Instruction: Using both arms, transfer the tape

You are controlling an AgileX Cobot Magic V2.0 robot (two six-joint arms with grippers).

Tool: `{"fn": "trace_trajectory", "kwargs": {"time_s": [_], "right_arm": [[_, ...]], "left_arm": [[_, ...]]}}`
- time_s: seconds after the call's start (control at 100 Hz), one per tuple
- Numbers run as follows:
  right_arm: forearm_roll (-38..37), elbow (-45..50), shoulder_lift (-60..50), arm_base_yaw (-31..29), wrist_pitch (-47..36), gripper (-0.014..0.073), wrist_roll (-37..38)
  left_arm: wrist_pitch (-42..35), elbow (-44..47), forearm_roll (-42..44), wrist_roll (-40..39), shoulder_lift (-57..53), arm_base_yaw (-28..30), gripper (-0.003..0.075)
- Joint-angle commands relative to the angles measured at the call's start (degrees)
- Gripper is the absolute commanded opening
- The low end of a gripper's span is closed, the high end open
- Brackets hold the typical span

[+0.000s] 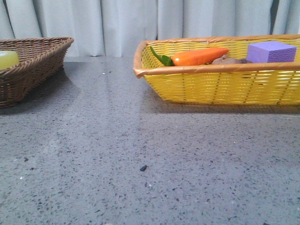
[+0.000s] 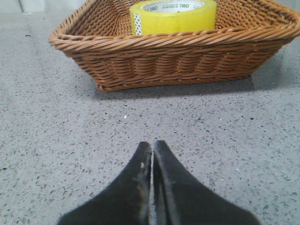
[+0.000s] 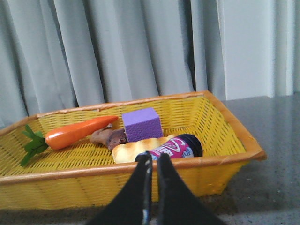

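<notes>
The left gripper point(image 2: 152, 149) is closed, its two dark fingers pressed together with only a hairline seam between the tips, and it holds nothing; it sits low over the speckled grey table point(image 2: 56, 140), short of the brown wicker basket point(image 2: 173, 56). Inside that basket stands the tape point(image 2: 173, 16), a yellow roll with a white core printed in green, resting near the basket's middle and apart from the gripper. In the front view only a yellow edge of the tape point(image 1: 8, 59) shows above the rim of the brown wicker basket point(image 1: 33, 70) at the left side of the table point(image 1: 140, 154). The right gripper point(image 3: 153, 160) is nearly closed, a narrow gap remaining between its fingertips, and it holds nothing; it sits just in front of the near wall of the yellow woven basket point(image 3: 225, 136). That basket contains an orange carrot point(image 3: 79, 132) with green leaves, a purple foam block point(image 3: 142, 123), a brownish item between them that cannot be identified, a pale bread-like roll point(image 3: 136, 150), and a dark container with a pink label point(image 3: 180, 146) lying on its side. A grey curtain point(image 3: 117, 51) hangs behind the table. Neither gripper appears in the front view.
</notes>
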Motion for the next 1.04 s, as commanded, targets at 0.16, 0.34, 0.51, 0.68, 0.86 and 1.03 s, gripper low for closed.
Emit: {"fn": "trace_trajectory", "kwargs": {"time_s": [0.16, 0.34, 0.51, 0.68, 0.86, 1.03], "right_arm": [[0.00, 1.17, -0.87, -0.28, 12.42, -0.0074, -0.62], [-1.64, 1.17, -0.87, -0.28, 20.06, -0.0074, -0.62], [-1.64, 1.17, -0.87, -0.28, 20.92, -0.0074, -0.62], [-1.64, 1.17, -0.87, -0.28, 20.92, -0.0074, -0.62], [-1.64, 1.17, -0.87, -0.28, 20.92, -0.0074, -0.62], [-1.64, 1.17, -0.87, -0.28, 20.92, -0.0074, -0.62]], "left_arm": [[-3.73, 0.49, -0.18, -0.63, -1.74, 0.17, -0.0020], [-3.73, 0.49, -0.18, -0.63, -1.74, 0.17, -0.0020], [-3.73, 0.49, -0.18, -0.63, -1.74, 0.17, -0.0020], [-3.73, 0.49, -0.18, -0.63, -1.74, 0.17, -0.0020], [-3.73, 0.49, -0.18, -0.63, -1.74, 0.17, -0.0020], [-3.73, 0.49, -0.18, -0.63, -1.74, 0.17, -0.0020]]}}
